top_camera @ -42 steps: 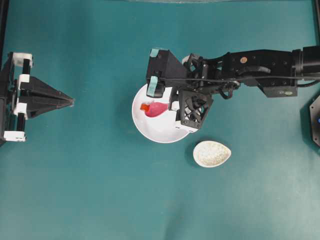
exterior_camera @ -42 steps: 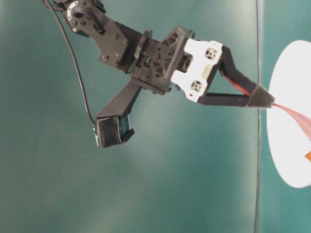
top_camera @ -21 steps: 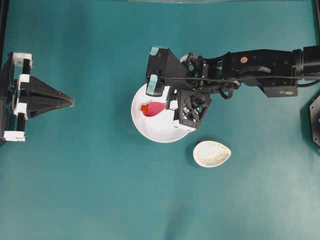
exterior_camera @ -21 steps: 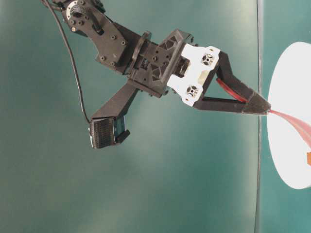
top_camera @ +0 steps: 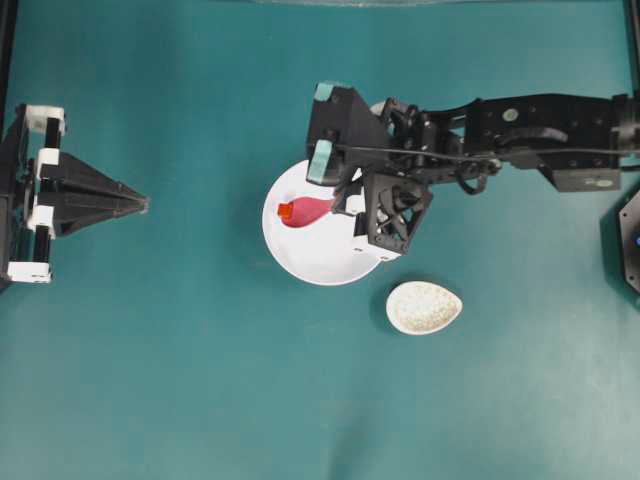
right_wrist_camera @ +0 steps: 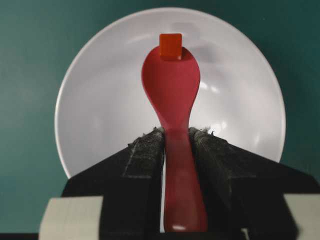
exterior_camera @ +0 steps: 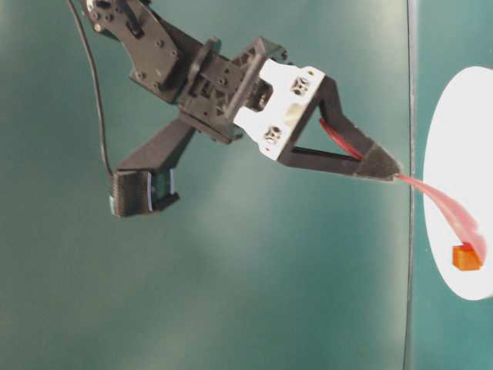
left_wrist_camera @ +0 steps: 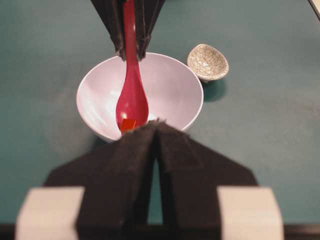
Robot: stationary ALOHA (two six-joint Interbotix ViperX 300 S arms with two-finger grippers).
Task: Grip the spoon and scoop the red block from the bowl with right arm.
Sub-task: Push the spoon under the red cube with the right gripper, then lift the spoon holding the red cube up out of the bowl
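My right gripper [top_camera: 340, 203] is shut on the handle of the glossy red spoon [top_camera: 308, 211], seen close in the right wrist view [right_wrist_camera: 176, 132]. The spoon's oval end [right_wrist_camera: 171, 85] hangs over the inside of the white bowl [top_camera: 300, 265]. The tiny orange-red block [top_camera: 285, 211] sits at the spoon's front tip [right_wrist_camera: 170, 46]. In the table-level view the spoon [exterior_camera: 451, 216] slopes from the gripper [exterior_camera: 393, 169] to the block [exterior_camera: 466, 257]. My left gripper [top_camera: 145, 203] is shut and empty, far to the left of the bowl, pointing at it [left_wrist_camera: 157, 122].
A small speckled egg-shaped spoon rest [top_camera: 424, 307] lies on the teal table just right of and below the bowl, and shows in the left wrist view [left_wrist_camera: 207, 61]. A black fixture [top_camera: 630, 235] stands at the right edge.
My right gripper has risen slightly, keeping the spoon over the bowl. The red block has stayed at the spoon's tip. The left gripper has not moved.
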